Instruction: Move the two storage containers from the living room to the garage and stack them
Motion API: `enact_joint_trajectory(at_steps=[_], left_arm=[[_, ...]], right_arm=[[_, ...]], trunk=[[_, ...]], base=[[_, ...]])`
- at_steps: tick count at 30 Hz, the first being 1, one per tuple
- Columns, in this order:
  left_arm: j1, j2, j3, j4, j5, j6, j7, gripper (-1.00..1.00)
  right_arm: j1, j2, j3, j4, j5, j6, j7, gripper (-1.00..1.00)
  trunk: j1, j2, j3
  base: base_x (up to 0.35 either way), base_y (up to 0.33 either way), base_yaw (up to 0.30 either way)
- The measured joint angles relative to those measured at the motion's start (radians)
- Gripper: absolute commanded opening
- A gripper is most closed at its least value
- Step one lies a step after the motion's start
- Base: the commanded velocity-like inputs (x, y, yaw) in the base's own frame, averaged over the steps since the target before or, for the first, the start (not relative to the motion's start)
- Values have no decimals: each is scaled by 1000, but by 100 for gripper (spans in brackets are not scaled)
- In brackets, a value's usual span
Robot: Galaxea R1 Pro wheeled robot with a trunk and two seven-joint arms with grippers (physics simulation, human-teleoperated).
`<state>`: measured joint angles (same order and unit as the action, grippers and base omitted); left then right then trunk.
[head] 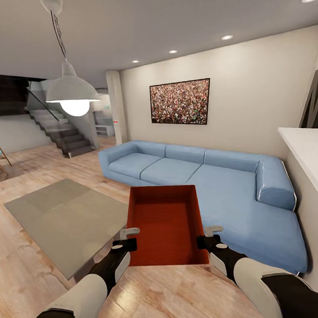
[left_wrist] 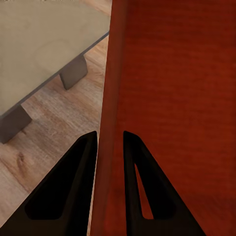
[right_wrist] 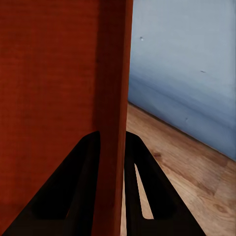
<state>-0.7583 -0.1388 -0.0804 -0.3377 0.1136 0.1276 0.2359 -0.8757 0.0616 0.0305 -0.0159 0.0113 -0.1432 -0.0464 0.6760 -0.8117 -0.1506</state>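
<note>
One storage container (head: 164,224) held lower centre, left gripper (head: 127,239) and right gripper (head: 210,237) each pinching a side wall; probably stiff, light; rim holds adequate.

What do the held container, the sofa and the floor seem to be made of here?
Container: matte orange-red, faint grain-like streaks, perhaps plastic or painted wood. Sofa: smooth pale-blue upholstery, seamed cushions, fabric or leather unclear. Floor: light wood planks, visible grain and knots.
</note>
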Motion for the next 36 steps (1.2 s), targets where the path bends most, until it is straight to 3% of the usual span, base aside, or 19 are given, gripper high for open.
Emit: enact_joint_trajectory(at_steps=[14,36], left_arm=[[0,0,3,1,-1,0,0,-100],[0,1,-2,1,3,-1,0,-100]], right_arm=[[0,1,1,0,-1,1,-1,-100],[0,1,5,0,-5,1,-1,-100]], trunk=[[0,0,0],[0,0,14]], base=[[0,0,16],[0,0,263]])
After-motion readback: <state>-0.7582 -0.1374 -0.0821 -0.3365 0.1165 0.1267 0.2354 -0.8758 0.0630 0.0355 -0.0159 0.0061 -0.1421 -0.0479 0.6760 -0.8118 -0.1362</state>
